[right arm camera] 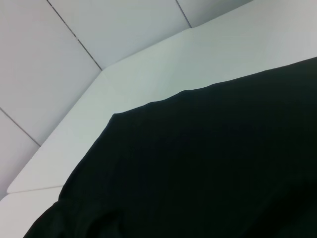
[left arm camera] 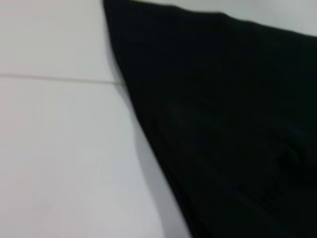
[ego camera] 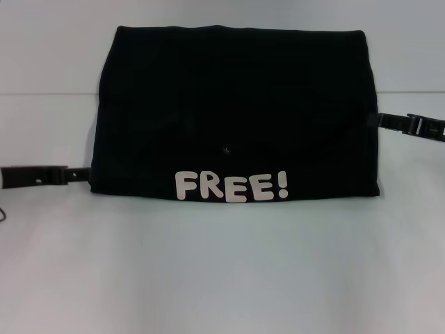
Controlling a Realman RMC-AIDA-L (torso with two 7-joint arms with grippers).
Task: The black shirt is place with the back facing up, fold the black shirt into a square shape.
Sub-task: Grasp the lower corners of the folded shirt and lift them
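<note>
The black shirt [ego camera: 236,115], already folded to a wide rectangle mid-tabletop [ego camera: 222,278], was flanked by the left gripper [ego camera: 82,174] and right gripper [ego camera: 381,120], finger states untellable; a final sideways fold seemed required.

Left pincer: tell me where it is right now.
In the head view the left pincer lies low on the white table, at the near left edge of the folded black shirt. The right pincer meets the opposite edge, farther back.
</note>
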